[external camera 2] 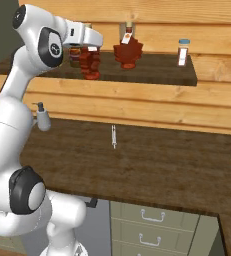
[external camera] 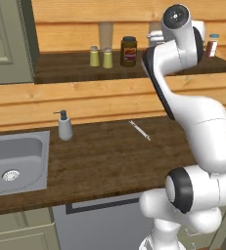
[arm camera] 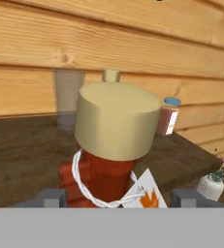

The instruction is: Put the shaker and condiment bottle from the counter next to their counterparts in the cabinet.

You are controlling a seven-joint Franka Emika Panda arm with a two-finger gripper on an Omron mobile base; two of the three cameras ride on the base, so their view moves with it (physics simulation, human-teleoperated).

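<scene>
Close in front of the hand camera is a red ridged condiment bottle (arm camera: 101, 179) with a tan cap and a white label. My gripper (external camera 2: 90, 51) is over it, one dark fingertip (arm camera: 48, 197) at each side; they stand wide apart, closed on the bottle's sides, so the gripper is holding it. This bottle (external camera 2: 90, 65) is in the air at the cabinet's front edge, just left of its twin (external camera 2: 128, 50). Two yellow-green shakers (external camera: 94, 56) (external camera: 107, 57) stand side by side on the cabinet floor (external camera: 65, 68), further left.
A dark brown jar (external camera: 128, 51) stands right of the shakers, and a reddish-brown shaker (external camera 2: 183, 52) sits at the cabinet's right. The grey-green door (external camera: 7, 39) at left is closed. On the counter (external camera: 109, 161) are a soap pump (external camera: 64, 126), a thin utensil (external camera 2: 114, 136) and the sink (external camera: 14, 163).
</scene>
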